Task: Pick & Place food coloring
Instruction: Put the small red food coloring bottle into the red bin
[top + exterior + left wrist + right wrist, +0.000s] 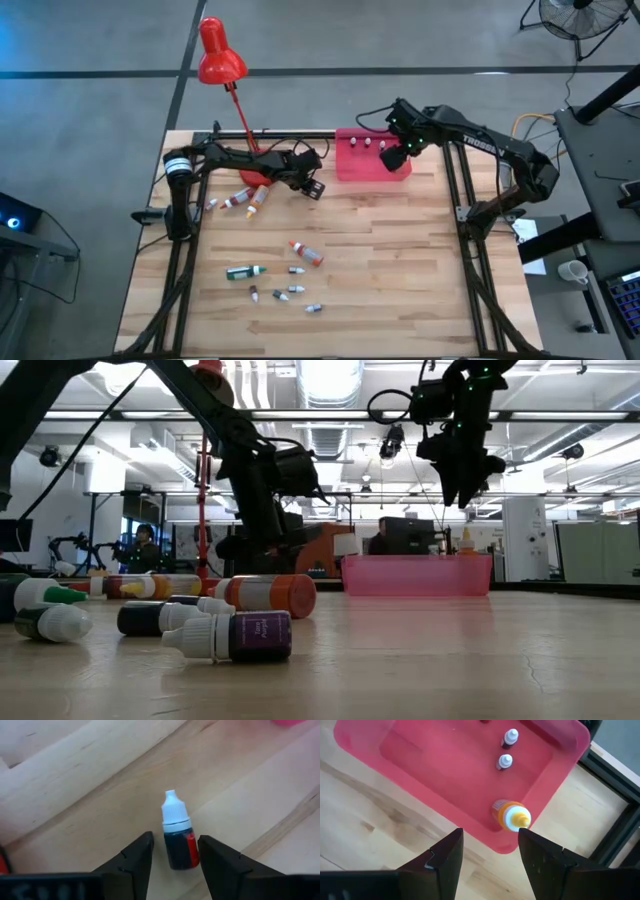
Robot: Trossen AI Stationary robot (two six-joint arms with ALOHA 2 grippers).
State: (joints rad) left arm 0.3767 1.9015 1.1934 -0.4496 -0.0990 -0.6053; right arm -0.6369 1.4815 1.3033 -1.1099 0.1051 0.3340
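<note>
Straddling a red-labelled bottle (177, 840) unclenched, left gripper (175, 857); right gripper (487, 852), released, overlooks tray (420, 795) bottles.

Two dark arms, black jointed links. White lettering on right arm (480, 143). Left arm (240, 158) has a white-banded base cylinder. Fingers (135, 865) matte black, angular.

Left gripper (314, 187): centre-left of overhead frame, low, fingers parted.
Right gripper (393, 158): upper centre-right, raised, fingers apart, nothing between them.
</note>
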